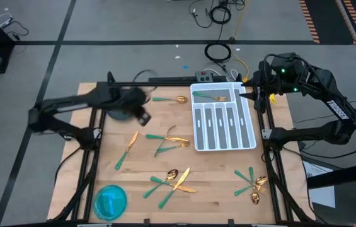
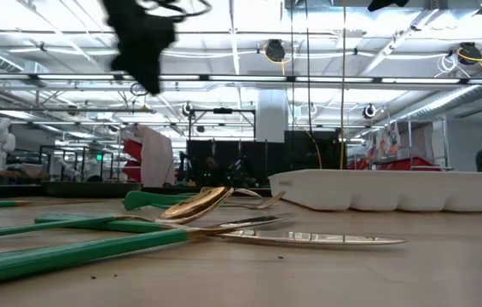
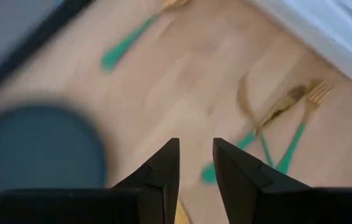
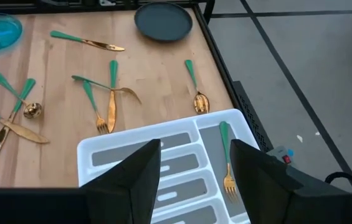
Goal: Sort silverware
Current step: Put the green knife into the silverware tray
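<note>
Left gripper (image 3: 194, 163) jaws slightly apart, empty, high over the table (image 1: 146, 157) near the dark plate (image 1: 120, 113) — next likely target the crossed silverware (image 1: 168, 141) just beside the white tray (image 1: 223, 118). Descend onto one handle only. Right gripper (image 4: 191, 163) jaws apart, above the tray; one fork (image 4: 227, 158) inside.

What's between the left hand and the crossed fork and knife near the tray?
Nothing visible. The left hand hangs open above bare wood, beside the dark plate. The fork and knife lie uncovered just ahead, short of the white tray.
</note>
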You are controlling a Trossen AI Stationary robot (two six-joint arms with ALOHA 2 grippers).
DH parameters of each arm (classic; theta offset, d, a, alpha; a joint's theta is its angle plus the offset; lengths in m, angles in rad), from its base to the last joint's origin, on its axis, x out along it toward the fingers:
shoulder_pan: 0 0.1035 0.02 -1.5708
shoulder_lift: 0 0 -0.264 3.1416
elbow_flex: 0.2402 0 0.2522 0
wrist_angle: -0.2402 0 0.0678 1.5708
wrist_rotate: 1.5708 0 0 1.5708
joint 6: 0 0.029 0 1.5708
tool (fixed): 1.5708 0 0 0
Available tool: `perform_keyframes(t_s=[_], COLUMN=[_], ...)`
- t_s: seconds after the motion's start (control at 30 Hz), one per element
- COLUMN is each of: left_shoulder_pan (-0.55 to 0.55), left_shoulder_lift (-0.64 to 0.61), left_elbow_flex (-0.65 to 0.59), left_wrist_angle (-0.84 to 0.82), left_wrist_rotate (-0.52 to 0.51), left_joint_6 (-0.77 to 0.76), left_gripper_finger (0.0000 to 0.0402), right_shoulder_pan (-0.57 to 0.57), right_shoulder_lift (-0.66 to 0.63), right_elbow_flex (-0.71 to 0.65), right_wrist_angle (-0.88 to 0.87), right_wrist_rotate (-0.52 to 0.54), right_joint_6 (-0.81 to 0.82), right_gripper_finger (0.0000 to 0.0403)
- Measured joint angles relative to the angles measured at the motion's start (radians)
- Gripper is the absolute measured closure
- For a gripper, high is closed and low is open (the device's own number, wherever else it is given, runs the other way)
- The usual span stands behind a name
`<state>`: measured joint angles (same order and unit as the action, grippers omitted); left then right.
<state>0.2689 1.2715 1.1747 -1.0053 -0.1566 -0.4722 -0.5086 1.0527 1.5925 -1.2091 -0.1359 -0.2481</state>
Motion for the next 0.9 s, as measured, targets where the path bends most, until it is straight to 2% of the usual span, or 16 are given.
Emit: perform_keyframes(t_s=[0.13, 0.23, 0.33, 0.6, 0.73, 0.9], left_shoulder_pan=[-0.130, -0.194, -0.236, -0.374, -0.464, -0.565], left_shoulder_lift=[-0.109, -0.116, -0.082, 0.041, 0.057, 0.057], left_elbow_flex=[-0.161, -0.230, -0.276, -0.334, -0.356, -0.404], left_wrist_angle=[-0.069, -0.100, -0.114, -0.104, -0.015, 0.048], left_wrist_rotate=[-0.069, -0.100, -0.097, -0.004, 0.009, 0.080], left_joint_6=[-0.329, -0.529, -0.647, -0.780, -0.852, -0.884], left_gripper_finger=[0.0299, 0.0299, 0.0299, 0.0299, 0.0299, 0.0299], right_shoulder_pan=[0.000, 0.000, 0.000, 0.000, 0.000, 0.000], right_shoulder_lift=[0.000, 0.000, 0.000, 0.000, 0.000, 0.000], right_elbow_flex=[0.000, 0.000, 0.000, 0.000, 0.000, 0.000], right_wrist_angle=[0.006, 0.022, 0.032, 0.032, 0.032, 0.032], right_wrist_rotate=[0.000, 0.000, -0.001, -0.023, -0.026, -0.026], right_joint_6=[0.001, 0.003, 0.017, 0.027, 0.027, 0.028], right_gripper_finger=[0.0215, 0.0215, 0.0215, 0.0215, 0.0215, 0.0215])
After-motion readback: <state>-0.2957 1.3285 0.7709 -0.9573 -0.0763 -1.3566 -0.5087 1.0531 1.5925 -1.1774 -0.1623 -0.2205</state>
